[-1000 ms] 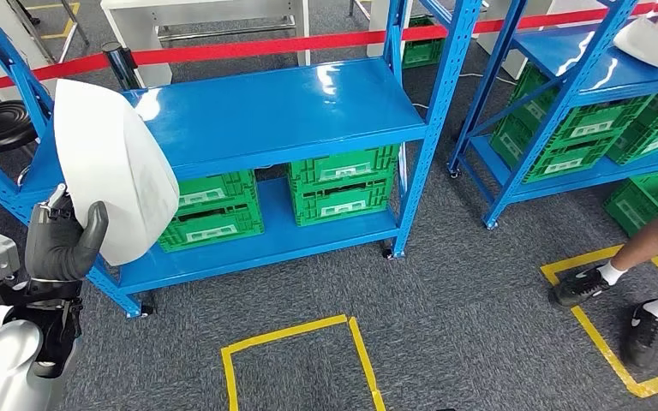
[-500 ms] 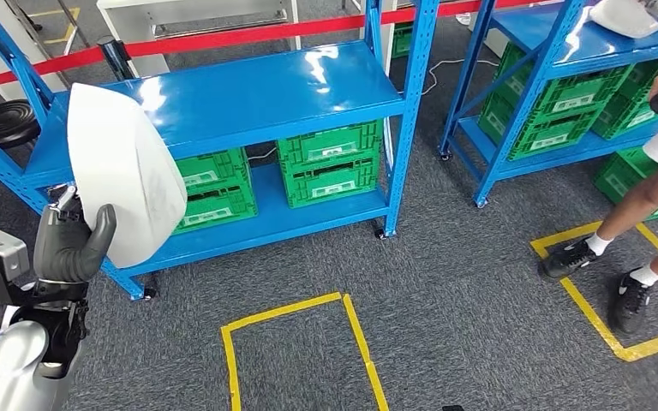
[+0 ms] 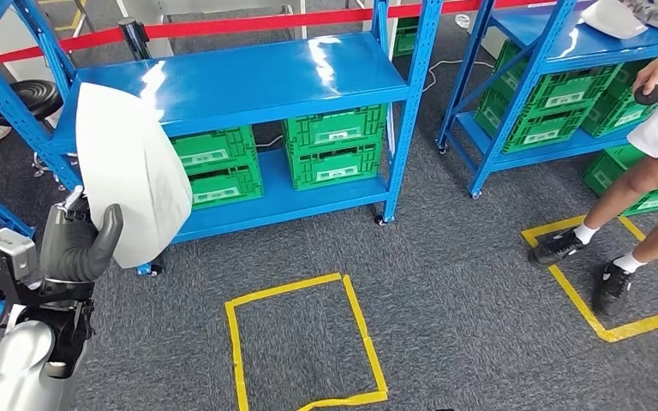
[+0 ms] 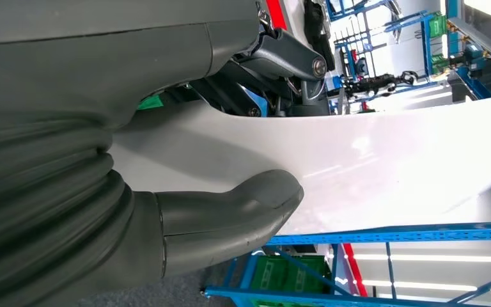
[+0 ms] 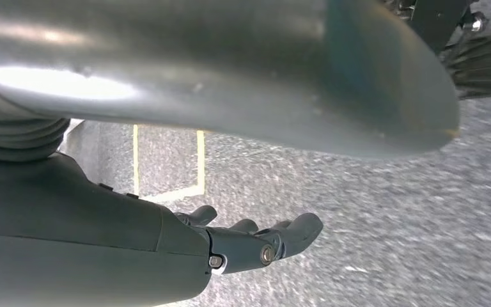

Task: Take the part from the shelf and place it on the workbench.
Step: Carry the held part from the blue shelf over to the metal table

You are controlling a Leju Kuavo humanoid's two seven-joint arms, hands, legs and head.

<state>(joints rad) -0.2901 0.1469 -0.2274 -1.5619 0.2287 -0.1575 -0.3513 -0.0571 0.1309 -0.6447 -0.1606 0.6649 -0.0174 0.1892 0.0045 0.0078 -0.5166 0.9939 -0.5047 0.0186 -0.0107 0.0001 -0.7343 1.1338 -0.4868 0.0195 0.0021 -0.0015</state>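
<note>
The white part (image 3: pixel 128 171) is held tight in the left hand (image 3: pixel 73 248), up in front of the shelf (image 3: pixel 248 81), and should be kept upright and gripped firmly while it is carried to the workbench; the right hand (image 5: pixel 256 240) hangs with nothing in it, fingers a little curled.

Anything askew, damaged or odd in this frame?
Nothing stands out. The left hand holds the white part upright by its lower edge, thumb across its face. The green crates sit squarely on the blue shelf. A person stands at the right.
</note>
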